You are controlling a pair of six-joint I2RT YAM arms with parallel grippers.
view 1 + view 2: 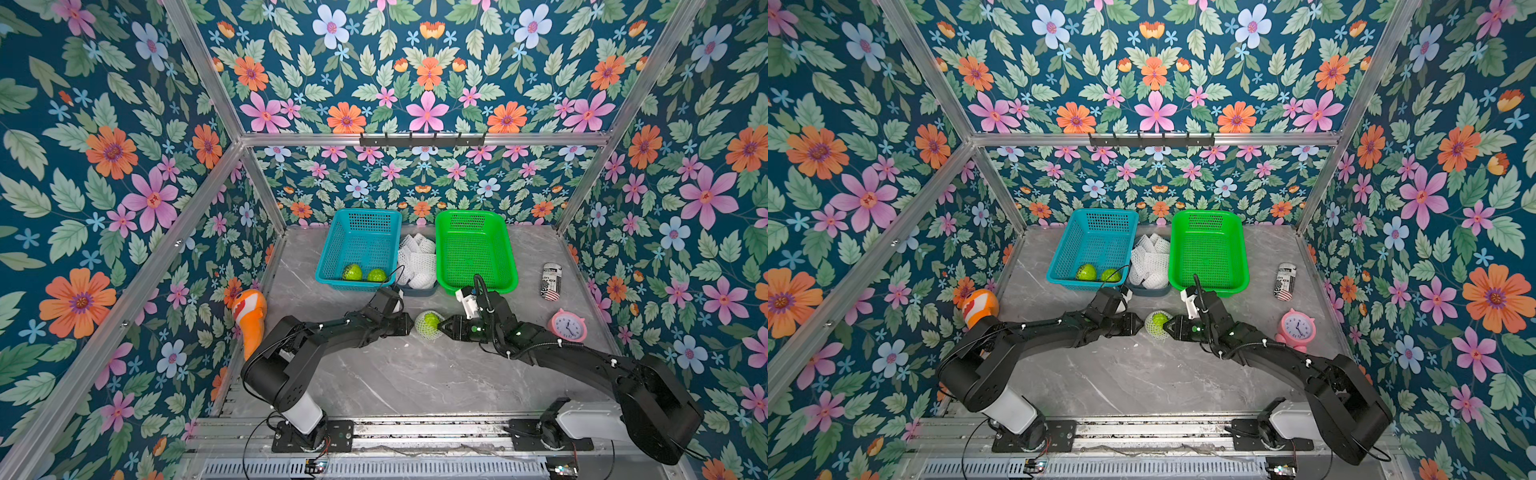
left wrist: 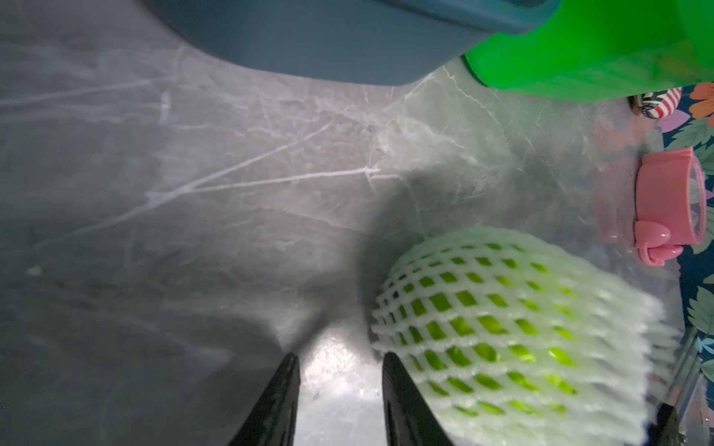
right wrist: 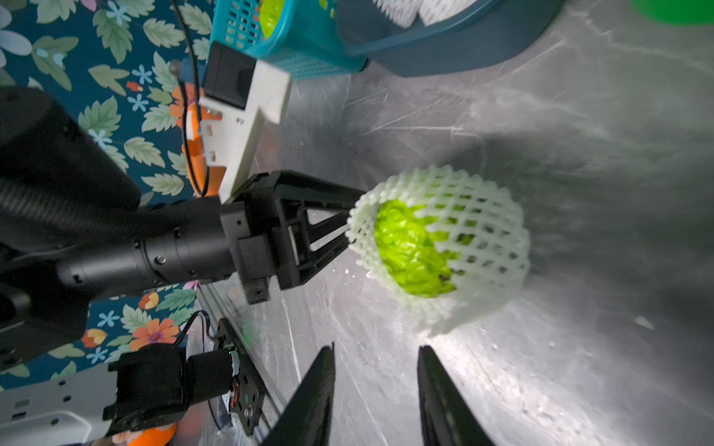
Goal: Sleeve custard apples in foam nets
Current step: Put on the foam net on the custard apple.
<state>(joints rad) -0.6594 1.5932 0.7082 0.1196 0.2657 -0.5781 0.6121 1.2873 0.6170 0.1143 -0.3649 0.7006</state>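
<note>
1. Grey marble-patterned tabletop carried every item. Clock directions were read from its centre in the top views, with 12 o'clock at the back wall.
2. Custard apples counted: three. The first bare fruit and the second bare fruit lay side by side in the blue basket at 11 o'clock. The netted custard apple rested on the table near the centre.
3. Foam nets: one foam net was wrapped round that fruit, with green skin showing at its open mouth. The spare nets were piled in a dark tray at 12 o'clock, and their number could not be told.
4. Baskets counted: two. The green basket stood at 1 o'clock.
5. The left gripper lay at 9 o'clock of the netted fruit. Its fingers were partly spread over bare table and gripped nothing. The tips appeared to touch the net's rim.
6. The right gripper lay at 3 o'clock of the fruit. Its fingers were partly spread and gripped nothing, with the tips just beside the net.
7. Other items: one pink clock at 3 o'clock, one printed can at 2 o'clock and one orange plush fish at 9 o'clock.
</note>
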